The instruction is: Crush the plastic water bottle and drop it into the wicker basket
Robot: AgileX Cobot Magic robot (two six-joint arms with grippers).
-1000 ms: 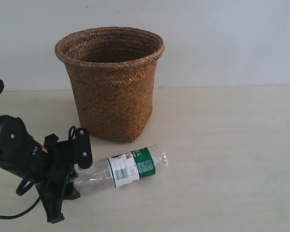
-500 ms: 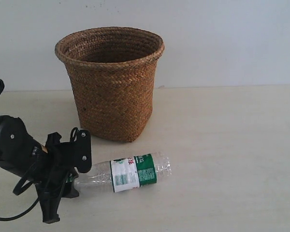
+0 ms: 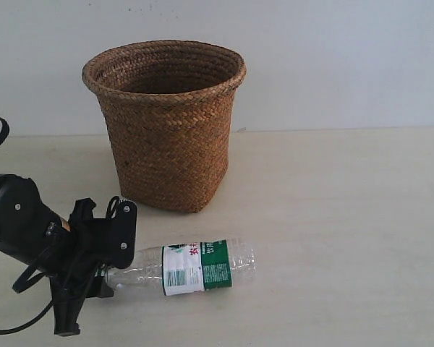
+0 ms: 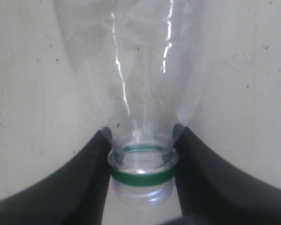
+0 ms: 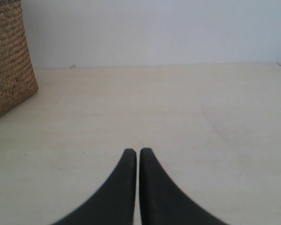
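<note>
The plastic water bottle looks empty, light, slick and easily crushed mid-body. The left end effector clamps its stiffer neck; the right end effector is pressed together.

The plastic water bottle has been swung clockwise about its gripped neck. Its base, formerly raised toward 2 o'clock, is now pointed at 3 o'clock, and the body is laid level along the surface. The left claw has been turned slightly in place.
</note>
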